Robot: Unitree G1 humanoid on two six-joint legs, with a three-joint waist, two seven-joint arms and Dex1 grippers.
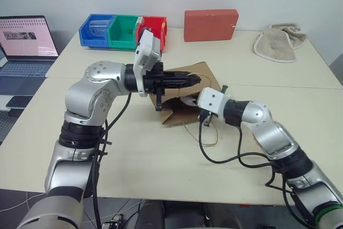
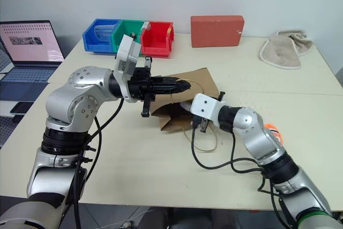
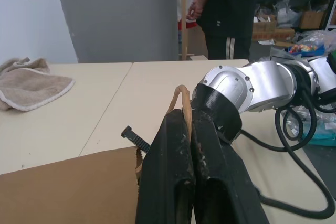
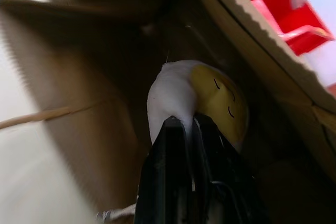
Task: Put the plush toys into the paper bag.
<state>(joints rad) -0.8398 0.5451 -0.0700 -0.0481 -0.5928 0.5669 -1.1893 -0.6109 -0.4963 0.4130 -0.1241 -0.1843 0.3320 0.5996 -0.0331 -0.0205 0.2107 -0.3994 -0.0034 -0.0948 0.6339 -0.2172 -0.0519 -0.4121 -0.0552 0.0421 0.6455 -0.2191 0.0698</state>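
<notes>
Left gripper (image 1: 185,80) points toward 3 o'clock, fingers pressed together; right gripper (image 4: 191,124) (aimed toward 10 o'clock) pinches nearly closed.

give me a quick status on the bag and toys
Left gripper shut on a bag handle, holding the paper bag open. Right gripper shut on the white egg toy, inside the bag mouth. Orange toy on table behind right arm. Nothing blocking.

The orange plush toy (image 2: 272,128) is mostly hidden behind the right arm.
</notes>
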